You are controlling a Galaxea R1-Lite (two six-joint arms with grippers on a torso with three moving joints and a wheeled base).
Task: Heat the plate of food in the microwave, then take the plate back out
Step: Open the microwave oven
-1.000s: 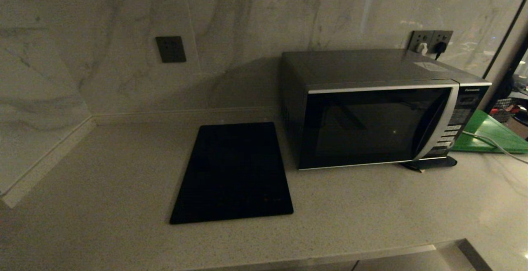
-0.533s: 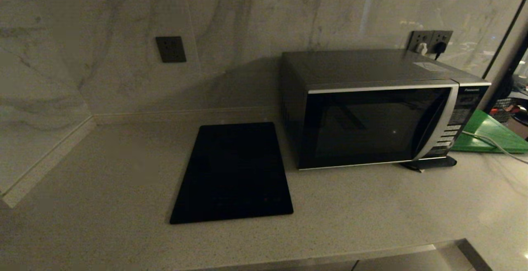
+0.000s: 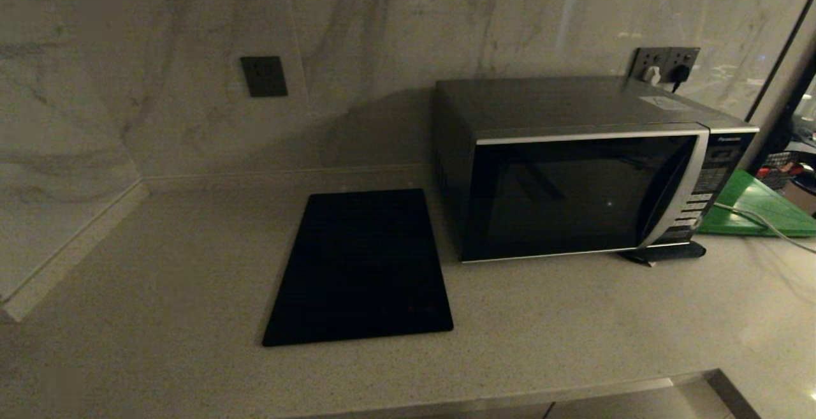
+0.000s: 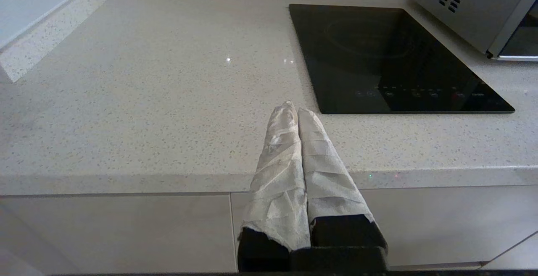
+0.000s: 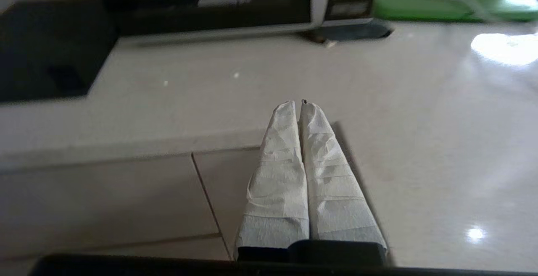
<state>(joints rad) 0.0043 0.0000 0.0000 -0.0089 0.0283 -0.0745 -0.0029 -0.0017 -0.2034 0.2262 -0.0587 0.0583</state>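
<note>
The microwave [image 3: 577,170] stands on the pale stone counter [image 3: 159,266] with its back near the marble wall [image 3: 382,30], and its dark glass door is closed. Through the glass I cannot tell what is inside, and the plate of food does not show in any view. Just beside the microwave, on its hinge side, the black cooktop [image 3: 360,266] lies flat on the counter, very near but not touching it. On the other side of the microwave, next to its button panel, a green board [image 3: 758,208] lies on the counter, and a pale cable [image 3: 752,218] runs across this board. Behind the microwave, on the wall, a double socket [image 3: 666,62] holds two plugs, and a single dark wall plate [image 3: 263,76] sits on the wall well apart from the microwave, past the cooktop. The left gripper [image 4: 294,108] hangs in front of the counter edge, away from the microwave and on the cooktop's near side; its two cloth-wrapped fingers [image 4: 281,150] are pressed together and hold nothing. The right gripper [image 5: 297,103] hangs at the counter edge in front of the microwave's button panel, its wrapped fingers [image 5: 323,166] also closed on nothing.
</note>
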